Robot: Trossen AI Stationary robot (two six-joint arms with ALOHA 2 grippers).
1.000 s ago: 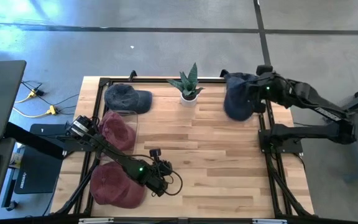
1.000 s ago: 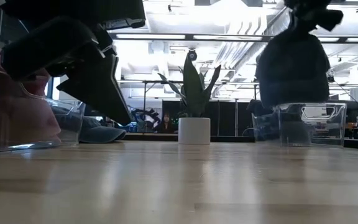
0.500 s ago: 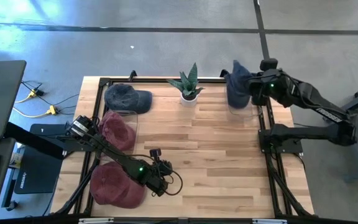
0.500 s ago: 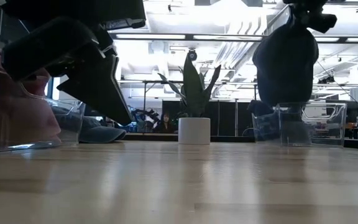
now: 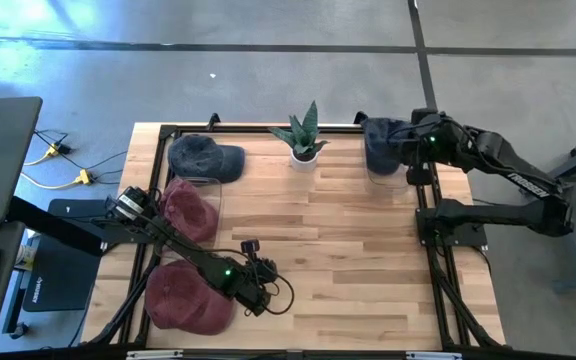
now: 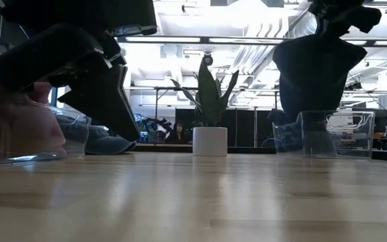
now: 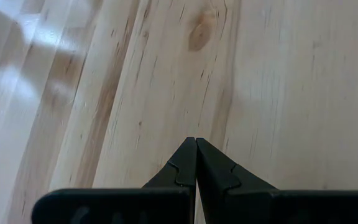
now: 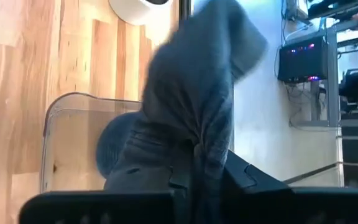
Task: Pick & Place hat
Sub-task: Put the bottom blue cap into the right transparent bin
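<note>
A dark blue hat (image 5: pixel 382 146) hangs from my right gripper (image 5: pixel 414 140), which is shut on it above the clear bin (image 6: pixel 335 134) at the table's far right. In the right wrist view a rounded blue part of the hat shows against the bin. My left gripper (image 7: pixel 196 140) is shut and holds nothing, low over the bare wood near the table's front edge (image 5: pixel 262 302), beside a maroon hat (image 5: pixel 185 297) lying on the table. My right gripper pinches a bunched fold of the hat's cloth (image 8: pixel 199 147) between its two fingers, coming at it slanting down from the table's right. The hat (image 6: pixel 313 74) hangs below the fingers, lifted clear, its lower end just over the bin's rim.
A potted plant (image 5: pixel 304 140) stands at the far middle. A second blue hat (image 5: pixel 204 157) lies at the far left. Another maroon hat (image 5: pixel 190 210) sits in a clear bin on the left. Bare wood fills the table's middle.
My right gripper has turned a little at the wrist without travelling much. The hanging hat has swung from the near side of the bin toward the far edge, drawn in narrower, and now hangs over the bin.
</note>
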